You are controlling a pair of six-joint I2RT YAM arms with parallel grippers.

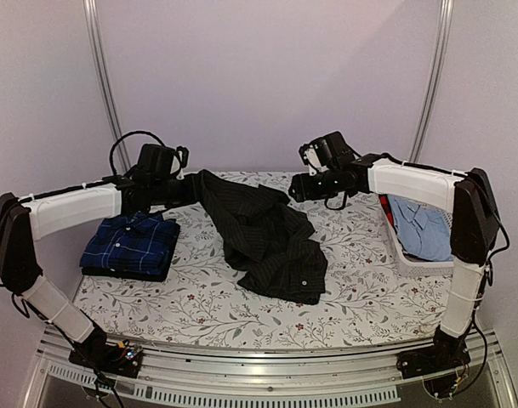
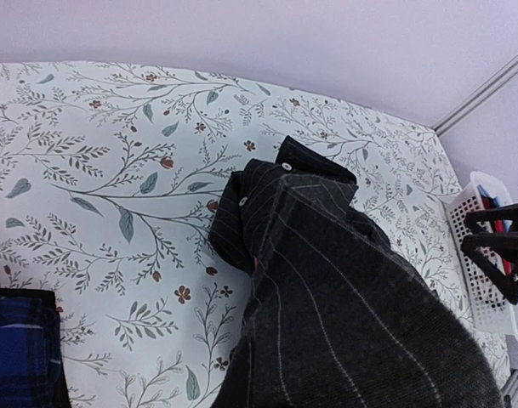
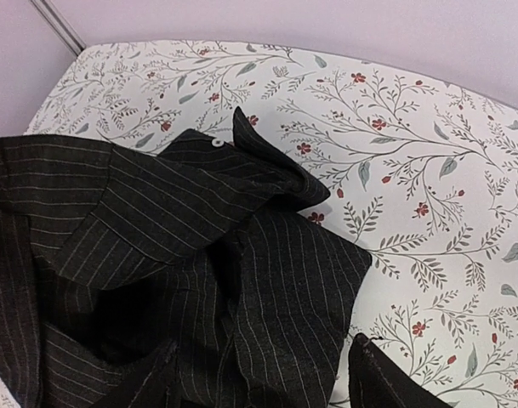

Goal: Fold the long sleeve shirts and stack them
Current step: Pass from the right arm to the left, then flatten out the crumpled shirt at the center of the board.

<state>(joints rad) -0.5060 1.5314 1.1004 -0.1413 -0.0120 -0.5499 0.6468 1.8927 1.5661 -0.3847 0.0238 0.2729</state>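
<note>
Lavender walls close off a table spread with a floral-print cloth [image 1: 207, 297]. At its middle lies the black pinstriped shirt [image 1: 267, 238], rumpled and unfolded. 1 upper edge is drawn up and to the left into the left gripper [image 1: 187, 187], whose jaws are clenched on the fabric. That hold looks meant to lift the shirt so it can be shaken out flat before folding.

Left of the black shirt, just beside its raised part, the navy checked shirt [image 1: 131, 245] sits as a neat folded rectangle. It lies on top of another folded dark garment.

Right of the black shirt, above its far edge, hangs the right gripper [image 1: 303, 185]. In the left wrist view its jaws look parted with nothing between them, so it seems ready to take a second hold.

Further right of the black shirt stands a white basket [image 1: 403, 255] holding a pale blue garment [image 1: 424, 225].

The count is 3 garments on the cloth, 2 folded and 1 not, plus 1 basket and 2 arms.
</note>
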